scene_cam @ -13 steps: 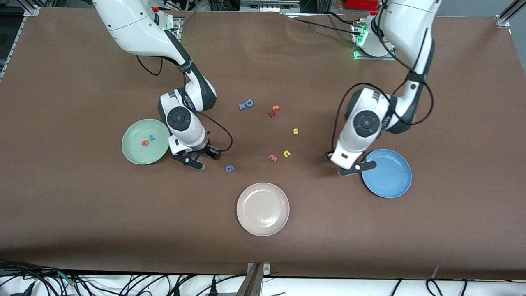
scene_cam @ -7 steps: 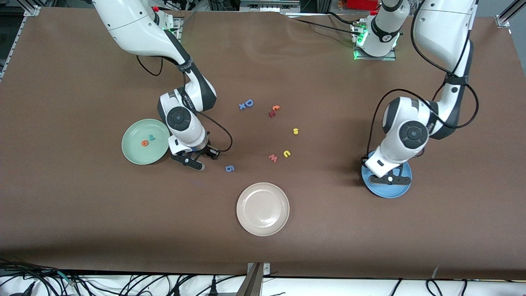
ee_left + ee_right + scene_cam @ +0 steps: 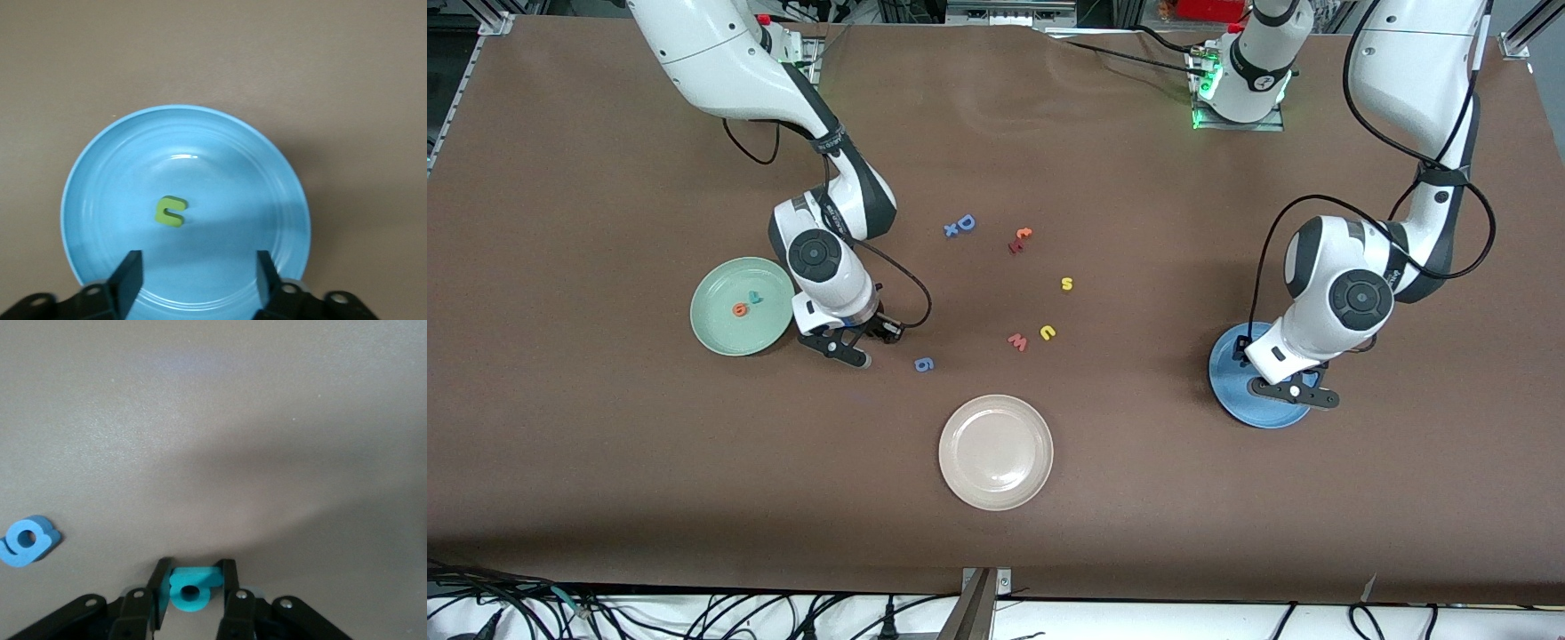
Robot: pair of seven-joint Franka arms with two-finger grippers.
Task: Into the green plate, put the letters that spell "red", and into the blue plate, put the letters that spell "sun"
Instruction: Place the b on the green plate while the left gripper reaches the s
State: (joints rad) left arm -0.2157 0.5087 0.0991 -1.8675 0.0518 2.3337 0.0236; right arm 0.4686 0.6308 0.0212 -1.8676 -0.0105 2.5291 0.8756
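Note:
The blue plate [image 3: 233, 173] holds a green "n" [image 3: 171, 211], lying flat and free. My left gripper [image 3: 198, 280] hangs open above this plate [image 3: 1230, 373], nothing between its fingers. Low on the table beside the green plate [image 3: 716, 336], my right gripper [image 3: 861, 343] is shut on the teal "d" [image 3: 191, 587], which still rests on the table between the fingers [image 3: 160, 590]. An orange "e" [image 3: 739, 309] and a teal "r" [image 3: 756, 299] lie in the green plate. The yellow "s" [image 3: 1066, 284] and yellow "u" [image 3: 1048, 332] lie on the table's middle.
A blue "9" [image 3: 924, 364] lies close to my right gripper, also in the right wrist view [image 3: 27, 543]. A red "w" [image 3: 1016, 341] sits beside the "u". A blue "D" [image 3: 965, 222] and small red and orange letters [image 3: 1021, 238] lie farther back. The beige plate [image 3: 953, 444] stands nearest the camera.
My left arm swung from beside the blue plate to over it and opened, leaving the green "n" on the plate. My right gripper stayed in place and closed on the teal "d".

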